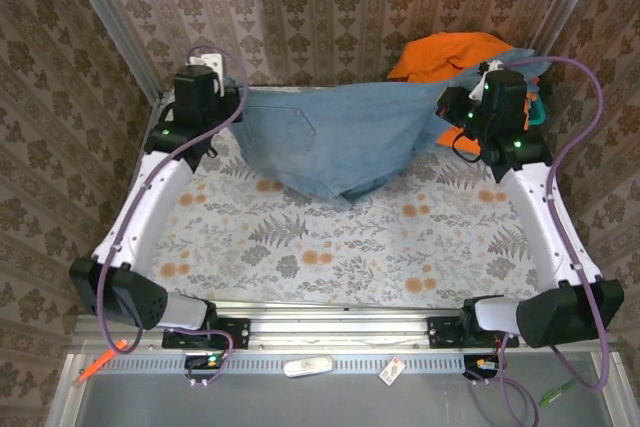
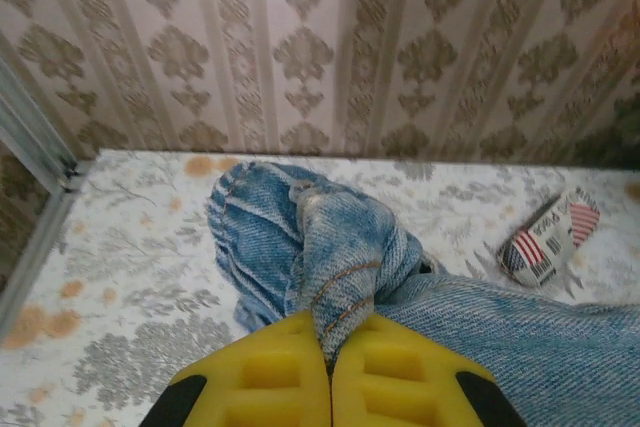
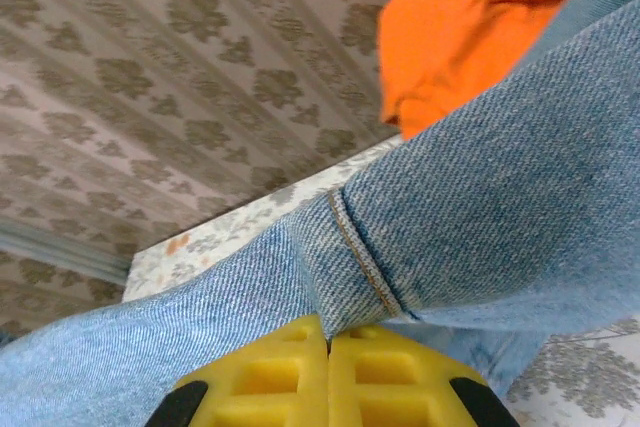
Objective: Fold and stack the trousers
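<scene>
Yellow pads [image 2: 265, 382] of the left gripper [image 2: 330, 352] are pressed together with a bunched fold of the trousers [image 2: 320, 247] pinched in the seam between them; no gap shows. Just ahead of those tips the denim hangs in a crumpled knot with an orange-stitched hem. Beyond and below it lies the table [image 2: 130, 247], with a small striped packet [image 2: 550, 242] off to the gripper's right. Right gripper [image 3: 328, 347] is likewise clamped tight, on a hemmed edge of denim that runs up and away to its right. An orange garment [image 3: 470, 27] lies just beyond that cloth, outside the grip. Seen from above, the trousers span the two grippers as a taut upper edge raised over the far end of the table. The body sags to a point below and midway between them; whether that point touches the surface cannot be told. Judgement: the step in hand is the lift and spread ahead of a fold. No fold is laid flat yet and nothing is stacked. The next move calls for both arms to travel together toward their bases under even tension. The sagging edge should land first, and the held edge then be carried over it. Uneven travel would skew the fold, and the right gripper risks dragging the orange garment.
</scene>
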You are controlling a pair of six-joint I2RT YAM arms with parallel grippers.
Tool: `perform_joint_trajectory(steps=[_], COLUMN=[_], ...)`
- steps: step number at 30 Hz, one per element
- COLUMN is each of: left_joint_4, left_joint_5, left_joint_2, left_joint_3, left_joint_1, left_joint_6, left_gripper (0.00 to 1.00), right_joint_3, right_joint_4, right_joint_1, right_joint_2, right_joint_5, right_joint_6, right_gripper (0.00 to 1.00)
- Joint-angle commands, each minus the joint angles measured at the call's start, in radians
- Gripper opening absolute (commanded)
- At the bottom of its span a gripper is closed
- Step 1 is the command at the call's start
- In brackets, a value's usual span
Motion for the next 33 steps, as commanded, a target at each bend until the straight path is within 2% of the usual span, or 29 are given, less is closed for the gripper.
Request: perform_joint_trajectory(steps=[1,5,7,8,9,10,11,12,13,15,16,18,21,23,25,28,30,33], left_joint_4=[0.051,0.091,0.055,0.025,-0.047,-0.118,-0.179,-0.242,-0.273,-0.335,-0.339,-0.342,-0.293,-0.251,-0.194,-0.066,0.050,0.208], left_joint_5=[-0.043,-0.137,-0.193,-0.206,-0.217,-0.218,-0.225,-0.224,-0.202,-0.192,-0.175,-0.142,-0.058,0.014,0.088,0.114,0.110,0.150], left_joint_2=[-0.165,-0.442,-0.618,-0.681,-0.771,-0.856,-0.921,-0.993,-1.052,-1.110,-1.115,-1.085,-0.971,-0.866,-0.765,-0.673,-0.616,-0.482], left_joint_3=[-0.108,-0.492,-0.683,-0.749,-0.795,-0.823,-0.837,-0.842,-0.841,-0.810,-0.790,-0.743,-0.693,-0.682,-0.695,-0.760,-0.816,-0.828], left_joint_1=[0.058,0.061,0.060,0.063,0.065,0.065,0.066,0.067,0.067,0.067,0.067,0.066,0.067,0.065,0.056,0.001,-0.041,-0.066], left_joint_6=[-0.006,-0.177,-0.304,-0.356,-0.406,-0.444,-0.479,-0.499,-0.495,-0.530,-0.525,-0.524,-0.516,-0.522,-0.554,-0.585,-0.598,-0.567], left_gripper=[0.00,0.00,0.00,0.10,0.14,0.41,0.78,0.90,0.94,0.95,0.97,0.98,0.98,0.97,0.95,0.94,0.95,0.95], right_joint_3=[-0.104,-0.470,-0.633,-0.687,-0.726,-0.762,-0.787,-0.800,-0.801,-0.783,-0.754,-0.687,-0.565,-0.500,-0.452,-0.446,-0.457,-0.464], right_joint_4=[-0.021,0.011,-0.043,-0.085,-0.136,-0.201,-0.225,-0.266,-0.301,-0.333,-0.362,-0.404,-0.438,-0.395,-0.342,-0.225,-0.173,-0.098], right_joint_1=[0.088,0.322,0.467,0.537,0.608,0.670,0.721,0.769,0.810,0.865,0.877,0.890,0.884,0.834,0.722,0.507,0.423,0.380], right_joint_2=[-0.154,-0.363,-0.465,-0.508,-0.551,-0.591,-0.619,-0.642,-0.656,-0.660,-0.645,-0.615,-0.542,-0.476,-0.401,-0.280,-0.185,-0.051], right_joint_5=[0.076,0.199,0.295,0.340,0.389,0.412,0.419,0.439,0.459,0.490,0.509,0.565,0.695,0.729,0.676,0.449,0.365,0.281], right_joint_6=[-0.015,0.096,0.176,0.205,0.273,0.323,0.354,0.400,0.434,0.453,0.453,0.420,0.321,0.207,0.127,0.062,0.067,0.051], right_gripper=[0.00,0.00,0.00,0.00,0.00,0.23,0.36,0.39,0.43,0.58,0.59,0.62,0.73,0.76,0.76,0.75,0.66,0.28])
